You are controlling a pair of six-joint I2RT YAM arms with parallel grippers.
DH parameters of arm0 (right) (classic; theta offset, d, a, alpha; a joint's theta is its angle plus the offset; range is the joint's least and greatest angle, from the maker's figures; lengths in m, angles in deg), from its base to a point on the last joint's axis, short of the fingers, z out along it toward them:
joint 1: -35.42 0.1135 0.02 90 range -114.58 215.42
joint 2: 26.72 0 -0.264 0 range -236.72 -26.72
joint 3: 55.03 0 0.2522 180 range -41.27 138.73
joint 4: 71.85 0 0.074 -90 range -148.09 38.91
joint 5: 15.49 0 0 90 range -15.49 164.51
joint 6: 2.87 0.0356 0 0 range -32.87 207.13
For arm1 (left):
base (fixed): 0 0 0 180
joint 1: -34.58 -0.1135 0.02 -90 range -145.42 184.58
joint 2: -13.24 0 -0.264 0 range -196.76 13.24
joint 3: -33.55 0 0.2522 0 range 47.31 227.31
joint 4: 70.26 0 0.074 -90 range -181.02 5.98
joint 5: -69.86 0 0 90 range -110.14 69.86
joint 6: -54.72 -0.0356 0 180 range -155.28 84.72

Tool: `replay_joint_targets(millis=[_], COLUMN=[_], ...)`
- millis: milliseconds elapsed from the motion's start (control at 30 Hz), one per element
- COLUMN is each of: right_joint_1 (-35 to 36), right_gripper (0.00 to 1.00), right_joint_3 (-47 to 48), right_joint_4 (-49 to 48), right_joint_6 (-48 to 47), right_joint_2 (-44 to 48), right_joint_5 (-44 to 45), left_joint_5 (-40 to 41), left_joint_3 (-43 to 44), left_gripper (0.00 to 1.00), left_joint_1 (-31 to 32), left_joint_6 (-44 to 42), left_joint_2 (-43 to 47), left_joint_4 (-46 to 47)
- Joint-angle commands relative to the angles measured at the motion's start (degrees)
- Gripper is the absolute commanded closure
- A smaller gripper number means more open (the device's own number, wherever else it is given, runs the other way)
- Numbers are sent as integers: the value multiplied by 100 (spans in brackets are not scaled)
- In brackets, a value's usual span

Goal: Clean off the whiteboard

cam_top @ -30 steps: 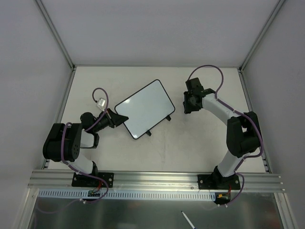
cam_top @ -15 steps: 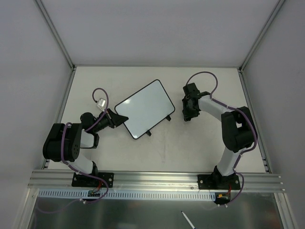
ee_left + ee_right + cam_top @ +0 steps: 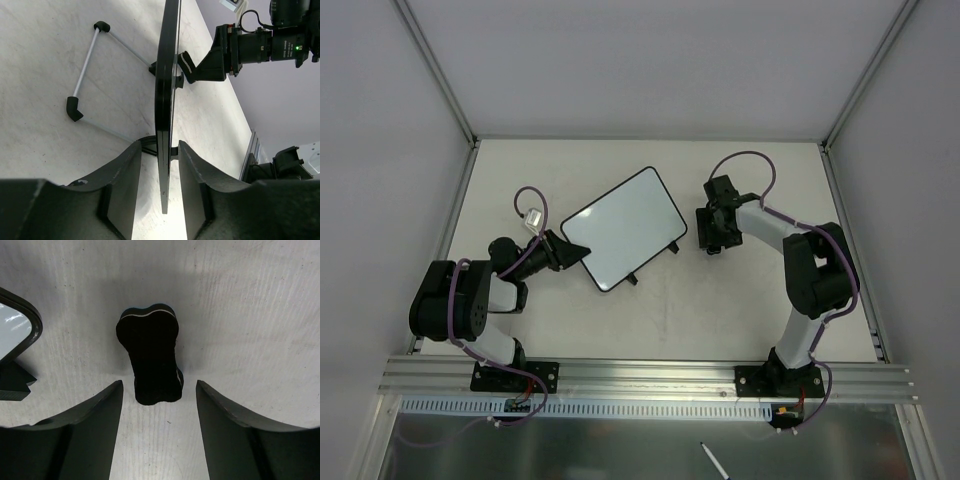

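The whiteboard (image 3: 623, 226) stands tilted on its small black feet at mid-table; its face looks blank white. My left gripper (image 3: 578, 250) is at the middle of its left short edge. In the left wrist view the board (image 3: 167, 90) is edge-on between my open fingers, with a gap on each side of my left gripper (image 3: 160, 145). My right gripper (image 3: 710, 238) is open, just right of the board. In the right wrist view a small black eraser (image 3: 150, 357) lies flat on the table, its near end between the tips of my right gripper (image 3: 159, 386), untouched. The board's corner (image 3: 17, 327) shows at left.
The board's wire stand with black end caps (image 3: 85, 70) rests on the table behind it. The right arm's camera and wrist (image 3: 260, 45) show beyond the board. White enclosure walls ring the table (image 3: 770, 300). A pen (image 3: 714, 461) lies on the metal shelf below the arm bases.
My right gripper has moved a little left and nearer, and its elbow has swung in. My left gripper has hardly moved at the middle of the board's left short edge.
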Motion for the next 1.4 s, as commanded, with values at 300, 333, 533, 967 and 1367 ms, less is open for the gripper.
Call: replay_joint_targets(millis=[300, 333, 533, 967, 1367], right_joint_1=[24, 33, 33, 24, 94], right_gripper=[36, 36, 28, 1, 1], right_joint_3=[-246, -272, -483, -1809, -3741], right_joint_4=[-224, -242, -347, -1225, -2621], right_joint_6=[-79, -79, -158, -308, -132], right_joint_2=[401, 479, 919, 3212, 5365], right_joint_5=[-89, -116, -230, -441, -696], left_joint_5=[69, 104, 288, 1711, 3259], left_joint_3=[-150, -203, -387, -889, 43], left_gripper=[48, 45, 1, 1, 1], left_joint_1=[-59, -59, -85, -129, -129], left_joint_6=[-240, -249, -381, -1012, -1699], left_joint_2=[252, 270, 516, 3686, 6378], left_joint_4=[1400, 1479, 1506, -1820, -6544])
